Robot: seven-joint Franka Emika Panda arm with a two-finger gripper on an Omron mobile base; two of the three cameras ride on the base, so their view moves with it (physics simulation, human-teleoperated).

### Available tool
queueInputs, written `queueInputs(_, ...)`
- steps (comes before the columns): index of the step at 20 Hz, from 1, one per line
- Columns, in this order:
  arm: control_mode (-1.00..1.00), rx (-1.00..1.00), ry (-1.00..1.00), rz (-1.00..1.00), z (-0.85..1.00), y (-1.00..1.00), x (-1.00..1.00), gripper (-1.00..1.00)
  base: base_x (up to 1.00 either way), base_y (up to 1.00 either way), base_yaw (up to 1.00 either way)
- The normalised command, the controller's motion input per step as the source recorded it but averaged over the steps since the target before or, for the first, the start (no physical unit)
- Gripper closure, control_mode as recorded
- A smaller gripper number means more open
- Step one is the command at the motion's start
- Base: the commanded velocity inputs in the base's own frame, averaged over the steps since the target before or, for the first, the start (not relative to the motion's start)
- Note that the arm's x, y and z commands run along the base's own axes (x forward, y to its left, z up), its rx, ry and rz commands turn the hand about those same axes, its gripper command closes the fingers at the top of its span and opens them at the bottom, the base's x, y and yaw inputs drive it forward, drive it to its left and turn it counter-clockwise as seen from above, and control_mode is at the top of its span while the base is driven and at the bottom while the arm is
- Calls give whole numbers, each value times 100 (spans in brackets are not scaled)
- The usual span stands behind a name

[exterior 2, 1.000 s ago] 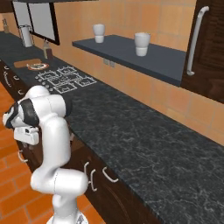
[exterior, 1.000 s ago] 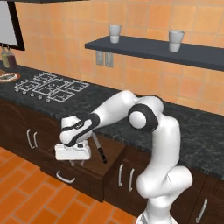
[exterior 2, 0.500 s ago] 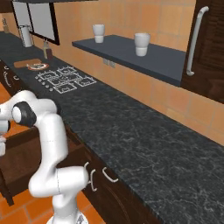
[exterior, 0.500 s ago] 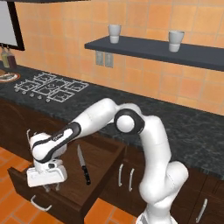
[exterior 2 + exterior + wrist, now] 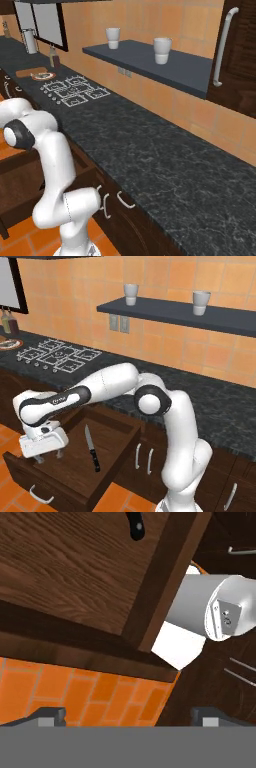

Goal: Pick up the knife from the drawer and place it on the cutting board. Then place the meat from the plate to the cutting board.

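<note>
The dark brown drawer (image 5: 112,428) stands pulled far out under the counter, and its lighter wooden floor (image 5: 65,567) also shows in the hand view. The knife (image 5: 90,448) lies flat inside it, black handle toward the front and blade toward the back. Its handle end (image 5: 136,527) shows at the top of the hand view. My gripper (image 5: 48,457) hangs open just above the drawer's front left part, left of the knife and holding nothing. Far down the counter lie the cutting board (image 5: 29,72) and the plate (image 5: 43,76). The meat is too small to make out.
A gas hob (image 5: 57,354) sits on the black marbled counter (image 5: 150,160). Two cups (image 5: 131,293) stand on the wall shelf. The drawer's curved silver handle (image 5: 40,495) faces the orange tiled floor (image 5: 75,697). Cabinet doors with vertical handles (image 5: 142,458) are right of the drawer.
The drawer has gone from partly open to far out. My gripper came down and forward with it and now hangs over the drawer's front part.
</note>
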Motion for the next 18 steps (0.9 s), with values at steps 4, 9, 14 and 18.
queueInputs(4, -100, 0, -6, 0, 28, -100, 0, -100, 0, 0, 0)
queueInputs(9, -100, 3, 0, 0, -4, -100, 11, -100, 0, 0, 0)
queueInputs(14, -100, 11, 3, 7, -3, -83, 72, -100, 0, 0, 0)
queueInputs(18, -100, 0, 5, 12, -44, -53, 62, -100, 0, 0, 0)
